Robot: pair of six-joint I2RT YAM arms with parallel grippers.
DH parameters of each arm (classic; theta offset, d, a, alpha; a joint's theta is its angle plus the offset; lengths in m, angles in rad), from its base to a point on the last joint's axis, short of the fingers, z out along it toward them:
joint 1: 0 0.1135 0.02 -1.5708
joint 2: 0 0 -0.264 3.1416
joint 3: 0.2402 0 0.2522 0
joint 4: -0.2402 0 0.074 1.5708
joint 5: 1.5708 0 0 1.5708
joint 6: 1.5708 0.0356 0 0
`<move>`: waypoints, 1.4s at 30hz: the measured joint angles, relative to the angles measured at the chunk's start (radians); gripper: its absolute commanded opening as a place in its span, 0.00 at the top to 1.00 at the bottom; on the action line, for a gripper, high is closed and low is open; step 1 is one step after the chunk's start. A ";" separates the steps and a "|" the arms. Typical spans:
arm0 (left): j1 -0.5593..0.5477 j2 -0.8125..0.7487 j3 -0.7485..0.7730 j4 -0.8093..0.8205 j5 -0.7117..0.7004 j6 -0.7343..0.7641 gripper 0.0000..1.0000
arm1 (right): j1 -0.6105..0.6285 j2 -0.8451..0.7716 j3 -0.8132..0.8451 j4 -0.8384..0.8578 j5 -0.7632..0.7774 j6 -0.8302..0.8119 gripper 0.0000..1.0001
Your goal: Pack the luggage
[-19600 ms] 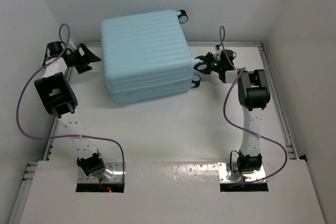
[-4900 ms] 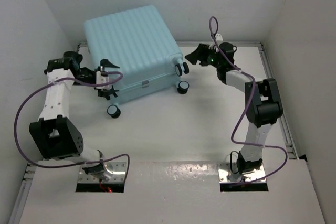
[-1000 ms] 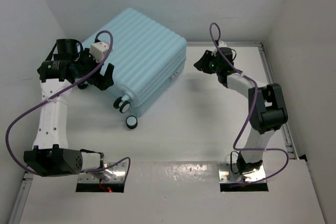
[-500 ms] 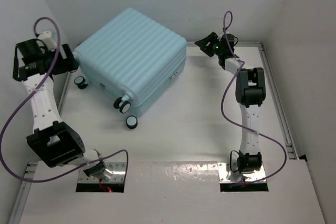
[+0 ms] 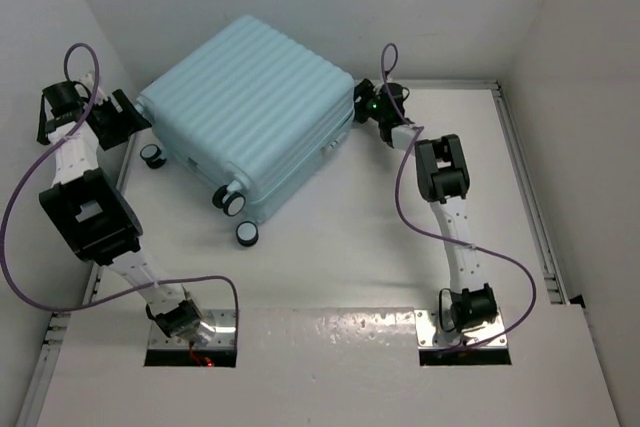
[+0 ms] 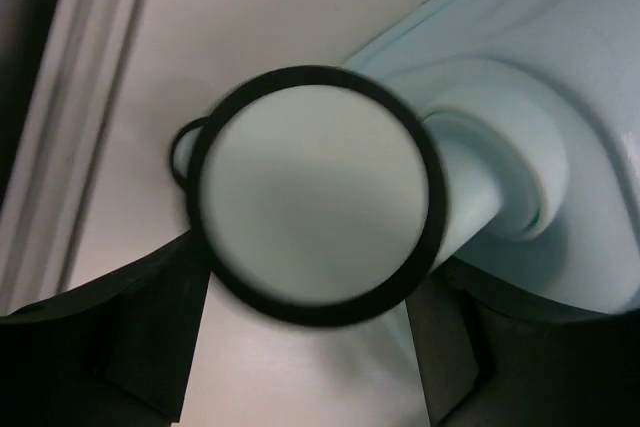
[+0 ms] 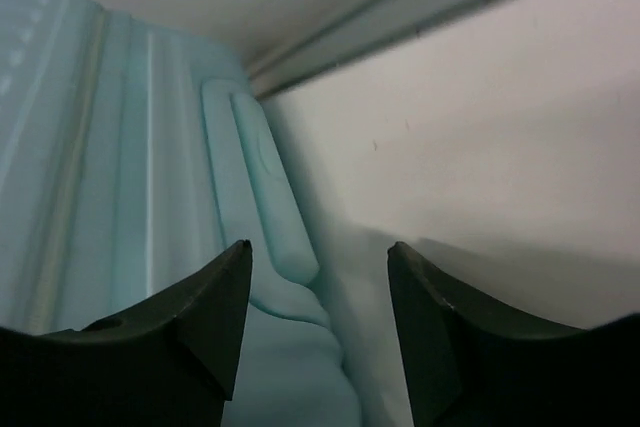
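suitcase (image 5: 250,112) closed, flat on table (image 5: 350,247) | left gripper (image 6: 305,267) wide, wheel (image 6: 312,197) right in its face | right gripper (image 7: 318,252) wide at suitcase edge, rail (image 7: 420,17) behind

luggage (image 5: 250,112): pale blue hard-shell, horizontal ribs, shut. It lies flat on its broad side at the far left of the counter (image 5: 400,247), yawed diagonally. The wheel end faces near-left, and three black-and-white wheels (image 5: 233,201) show there: two at the near corner, one at the left corner. Left wrist view: one wheel face close up, blurred. Right wrist view: flush moulded handle (image 7: 268,187) on the side wall.
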 measured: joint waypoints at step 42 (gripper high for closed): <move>-0.190 -0.685 -0.455 0.092 0.032 0.307 0.21 | 0.421 -1.281 -1.487 0.087 0.279 -0.750 0.71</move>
